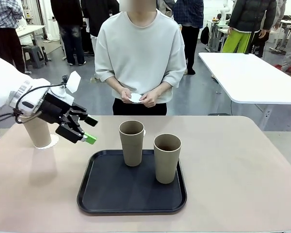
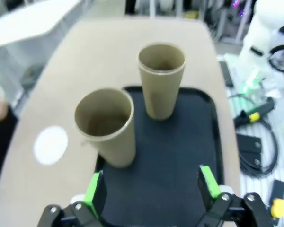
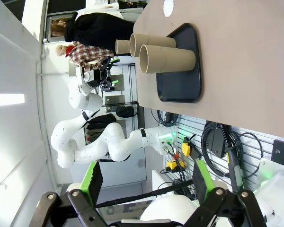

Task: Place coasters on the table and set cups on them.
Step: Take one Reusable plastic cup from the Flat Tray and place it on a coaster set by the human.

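Observation:
One tan cup [image 1: 35, 131] stands on a white coaster [image 1: 52, 141] at the table's [image 1: 233, 170] left side. Just right of it, my left gripper [image 1: 85, 129] hangs open and empty above the tabletop. Two more cups [image 1: 131, 142] [image 1: 167, 158] stand on the black tray [image 1: 131, 199]. The left wrist view looks down on those two cups [image 2: 109, 125] [image 2: 162, 78], with the left gripper [image 2: 151, 189] open before them and a bare coaster [image 2: 51, 144] on the table beside the tray. The person holds another coaster [image 1: 135, 98] in both hands. My right gripper [image 3: 146, 179] is open, away from the table.
The black tray [image 2: 180, 156] takes up the table's middle front. A white table [image 1: 247, 73] stands at the far right behind. Cables and tools [image 2: 255, 142] lie off the table's robot side. People stand in the background.

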Available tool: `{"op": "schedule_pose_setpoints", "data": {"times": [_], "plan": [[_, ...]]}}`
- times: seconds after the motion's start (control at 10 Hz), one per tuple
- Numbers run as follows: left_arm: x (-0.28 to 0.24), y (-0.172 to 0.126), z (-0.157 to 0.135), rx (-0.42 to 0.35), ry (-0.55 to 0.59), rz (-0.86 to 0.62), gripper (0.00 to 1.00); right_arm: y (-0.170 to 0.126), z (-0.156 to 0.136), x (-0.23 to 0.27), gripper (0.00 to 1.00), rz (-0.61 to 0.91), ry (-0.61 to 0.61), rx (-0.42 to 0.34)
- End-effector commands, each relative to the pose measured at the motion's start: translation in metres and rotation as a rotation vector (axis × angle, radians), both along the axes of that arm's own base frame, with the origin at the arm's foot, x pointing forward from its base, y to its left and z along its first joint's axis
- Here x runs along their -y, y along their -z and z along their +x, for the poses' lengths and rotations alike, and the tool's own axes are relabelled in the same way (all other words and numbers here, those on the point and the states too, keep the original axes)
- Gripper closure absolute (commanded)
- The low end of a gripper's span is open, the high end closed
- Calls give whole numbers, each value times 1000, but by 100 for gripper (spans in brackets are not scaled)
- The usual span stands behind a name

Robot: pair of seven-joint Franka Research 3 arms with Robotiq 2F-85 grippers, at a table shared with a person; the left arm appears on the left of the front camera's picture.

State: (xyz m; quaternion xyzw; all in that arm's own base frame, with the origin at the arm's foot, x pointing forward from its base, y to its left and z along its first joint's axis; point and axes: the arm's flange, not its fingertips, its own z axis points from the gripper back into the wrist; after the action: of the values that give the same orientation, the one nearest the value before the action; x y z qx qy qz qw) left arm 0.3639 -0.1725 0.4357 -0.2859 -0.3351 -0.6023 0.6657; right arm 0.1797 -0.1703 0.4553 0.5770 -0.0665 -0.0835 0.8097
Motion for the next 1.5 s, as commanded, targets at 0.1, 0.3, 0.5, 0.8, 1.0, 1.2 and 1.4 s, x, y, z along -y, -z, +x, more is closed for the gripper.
{"op": "schedule_pose_setpoints", "data": {"times": [0.1, 0.3, 0.5, 0.8, 1.0, 1.2, 1.4], "plan": [[8, 20, 32, -25, 139, -167, 0, 0, -1, 0, 0, 9, -3, 11], [10, 14, 45, -98, 148, -250, 0, 0, -1, 0, 0, 9, -3, 11], [9, 4, 52, -154, 57, -133, 0, 0, -1, 0, 0, 9, -3, 11], [7, 14, 40, -94, 155, -248, 0, 0, -1, 0, 0, 9, -3, 11], [7, 14, 40, -94, 155, -248, 0, 0, -1, 0, 0, 9, -3, 11], [10, 13, 43, -114, 150, -224, 0, 0, -1, 0, 0, 9, -3, 11], [4, 34, 51, -28, 216, -276, 0, 0, -1, 0, 0, 9, -3, 11]]}}
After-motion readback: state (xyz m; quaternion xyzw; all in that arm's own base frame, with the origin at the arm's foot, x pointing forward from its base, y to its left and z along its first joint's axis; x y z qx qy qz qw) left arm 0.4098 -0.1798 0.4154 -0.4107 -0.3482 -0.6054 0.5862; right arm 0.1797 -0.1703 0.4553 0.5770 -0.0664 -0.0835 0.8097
